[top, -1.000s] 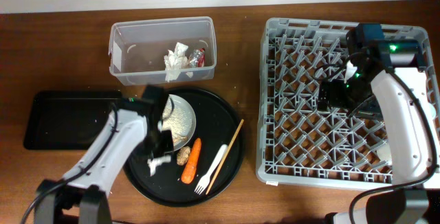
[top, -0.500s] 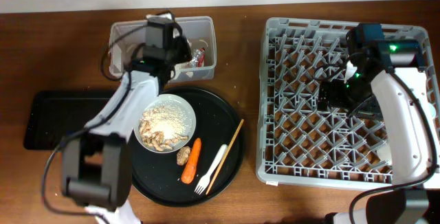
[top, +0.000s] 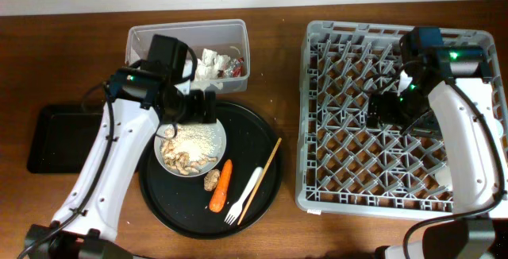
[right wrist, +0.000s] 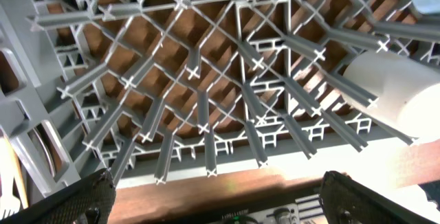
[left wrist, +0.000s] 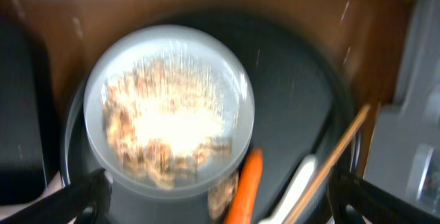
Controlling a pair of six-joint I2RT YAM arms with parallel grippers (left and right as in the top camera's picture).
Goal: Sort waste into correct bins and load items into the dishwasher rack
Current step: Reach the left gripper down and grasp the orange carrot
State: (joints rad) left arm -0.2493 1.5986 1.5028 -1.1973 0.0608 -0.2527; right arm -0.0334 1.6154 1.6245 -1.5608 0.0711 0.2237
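My left gripper [top: 198,108] is open and empty, hovering over the far edge of the white plate [top: 190,149], which holds pale rice-like scraps [left wrist: 168,110]. An orange carrot [top: 221,186], a brown lump [top: 210,181], a white fork [top: 244,197] and a chopstick [top: 260,181] lie beside the plate. The clear tub [top: 143,60] holds crumpled tissue [top: 208,62] and a red-and-silver wrapper [top: 234,67]. My right gripper [top: 389,108] stands open over the grey dishwasher rack [top: 341,156], near a white cup [right wrist: 392,90] in it. The left wrist view is blurred by motion.
The plate and the loose items sit on a large round black tray [top: 171,211]. A shallow black rectangular tray [top: 67,136] lies at the left. The rack fills the right side of the wooden table [top: 278,60].
The left gripper carried a white tissue from the round tray to the clear tub, opened and left it there, then swung back over the plate. The right arm has not moved.
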